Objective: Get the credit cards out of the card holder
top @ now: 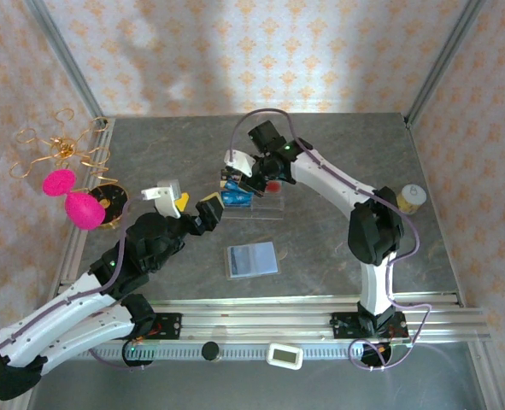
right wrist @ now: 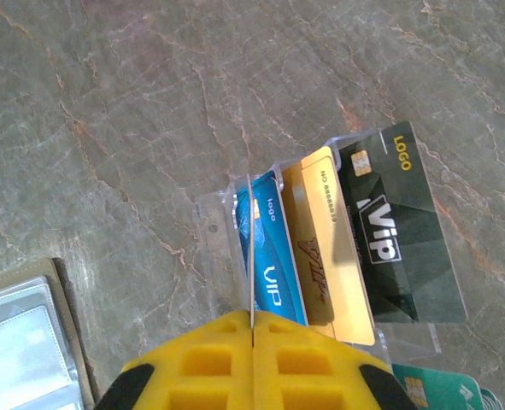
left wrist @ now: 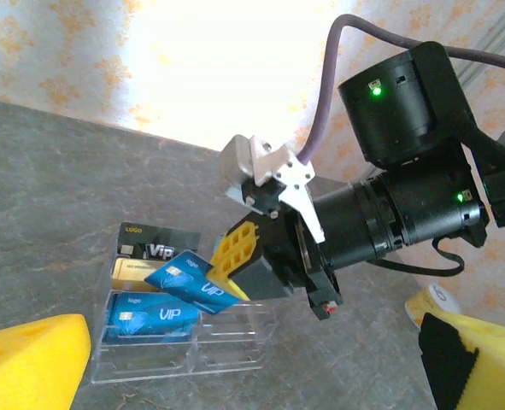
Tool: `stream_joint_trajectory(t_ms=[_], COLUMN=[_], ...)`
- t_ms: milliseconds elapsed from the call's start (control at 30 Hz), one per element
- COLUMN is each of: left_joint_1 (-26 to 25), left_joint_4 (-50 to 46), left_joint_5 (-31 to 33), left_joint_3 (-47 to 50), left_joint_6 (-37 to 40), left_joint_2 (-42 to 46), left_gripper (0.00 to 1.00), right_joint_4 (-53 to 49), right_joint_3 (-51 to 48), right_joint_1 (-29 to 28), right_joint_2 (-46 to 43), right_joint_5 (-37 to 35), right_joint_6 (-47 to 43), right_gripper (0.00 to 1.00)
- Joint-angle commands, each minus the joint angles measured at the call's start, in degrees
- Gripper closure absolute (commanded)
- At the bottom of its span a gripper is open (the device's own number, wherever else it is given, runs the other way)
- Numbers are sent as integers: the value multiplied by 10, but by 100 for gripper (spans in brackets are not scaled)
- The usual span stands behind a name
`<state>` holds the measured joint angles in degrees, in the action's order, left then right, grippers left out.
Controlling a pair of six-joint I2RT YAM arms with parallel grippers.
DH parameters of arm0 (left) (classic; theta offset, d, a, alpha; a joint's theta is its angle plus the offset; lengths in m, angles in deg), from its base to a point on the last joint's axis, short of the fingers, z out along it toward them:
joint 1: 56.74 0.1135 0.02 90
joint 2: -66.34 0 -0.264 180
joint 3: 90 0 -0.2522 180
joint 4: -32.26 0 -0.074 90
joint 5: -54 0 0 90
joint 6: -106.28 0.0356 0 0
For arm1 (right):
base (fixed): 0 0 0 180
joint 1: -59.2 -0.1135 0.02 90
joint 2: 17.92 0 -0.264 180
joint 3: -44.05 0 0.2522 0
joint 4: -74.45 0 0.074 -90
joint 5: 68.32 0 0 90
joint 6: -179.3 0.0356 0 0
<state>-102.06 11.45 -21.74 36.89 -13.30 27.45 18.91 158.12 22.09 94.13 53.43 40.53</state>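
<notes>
- Left gripper [top: 192, 205]: jaws spread wide, empty, just left of the clear tray [left wrist: 235, 346].
- Card holder [top: 252, 259]: lies open on the table [top: 337, 154], in front of the tray, apart from both grippers.
- Right gripper [right wrist: 252, 337]: pinched on a blue credit card [left wrist: 192, 286], tilted over the tray beside a gold card [right wrist: 329, 239].

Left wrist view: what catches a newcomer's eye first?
The right pincer, centre frame, is shut on a tilted blue card over the clear tray. In the tray's slots sit a black card at the back, a gold card in the middle, and a second blue card in front.
</notes>
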Motion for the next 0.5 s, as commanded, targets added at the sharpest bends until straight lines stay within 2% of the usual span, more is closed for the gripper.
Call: stream_joint_trajectory(t_ms=[0, 467], left_joint_1=[7, 22], left_joint_4=[0, 2], left_joint_5=[19, 0], left_joint_3=[-19, -18], left_joint_6=[23, 21], left_joint_2=[-10, -29], left_gripper=[1, 1], right_joint_4=[-6, -19], right_joint_3=[16, 63], right_joint_1=[-6, -12], right_joint_2=[11, 73], right_joint_5=[-31, -52], right_joint_6=[-29, -49], right_gripper=[100, 100])
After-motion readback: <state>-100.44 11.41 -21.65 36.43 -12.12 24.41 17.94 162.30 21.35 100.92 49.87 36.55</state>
